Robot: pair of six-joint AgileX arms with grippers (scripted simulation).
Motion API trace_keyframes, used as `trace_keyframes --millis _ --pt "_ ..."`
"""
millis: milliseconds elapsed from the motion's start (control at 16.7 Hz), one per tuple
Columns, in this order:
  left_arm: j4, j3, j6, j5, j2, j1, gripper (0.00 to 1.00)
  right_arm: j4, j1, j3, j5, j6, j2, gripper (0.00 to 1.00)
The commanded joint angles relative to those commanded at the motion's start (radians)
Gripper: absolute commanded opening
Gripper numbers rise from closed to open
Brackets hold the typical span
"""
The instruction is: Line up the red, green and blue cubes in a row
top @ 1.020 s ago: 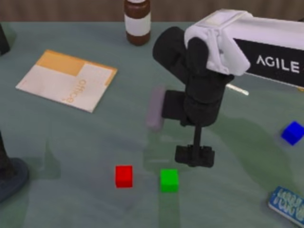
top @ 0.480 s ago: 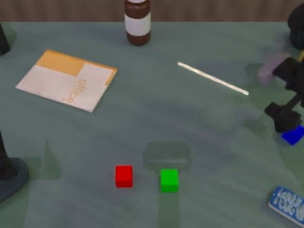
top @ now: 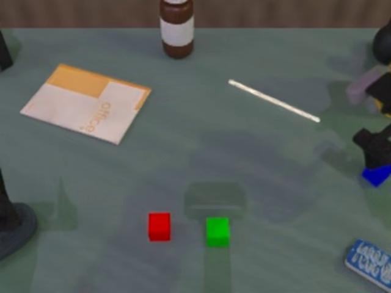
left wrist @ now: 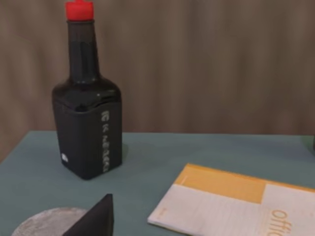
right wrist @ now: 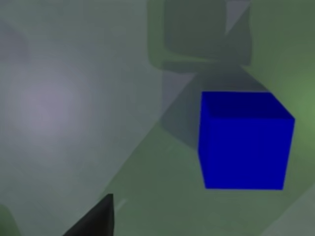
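The red cube and the green cube sit side by side near the table's front middle, a small gap between them. The blue cube lies at the right edge, partly covered by my right gripper, which hangs just over it. In the right wrist view the blue cube rests on the table close below, off to one side of the one fingertip that shows; the jaws stand open and hold nothing. My left arm is parked at the left edge, its fingertip showing, gripper open.
A brown bottle stands at the back middle. An orange-and-white notebook lies at the back left, a thin white stick at the back right. A patterned blue pack lies at the front right corner. A dark sauce bottle stands at the far left.
My right arm has swung away from above the green cube, across to the right edge, and now sits over the blue cube. The red and green cubes have stayed put.
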Motion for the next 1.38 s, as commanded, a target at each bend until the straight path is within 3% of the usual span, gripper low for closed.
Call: trace_keyframes --millis 540,840,1380 --pt "0.000 0.000 0.000 0.000 0.000 0.000 1.00 0.294 -0.002 -0.156 0.001 0.005 0.132 1.00" --pt "0.000 0.000 0.000 0.000 0.000 0.000 1.00 0.313 -0.002 -0.168 0.001 0.005 0.142 1.00" --pt "0.000 0.000 0.000 0.000 0.000 0.000 1.00 0.313 -0.002 -0.168 0.001 0.005 0.142 0.32"
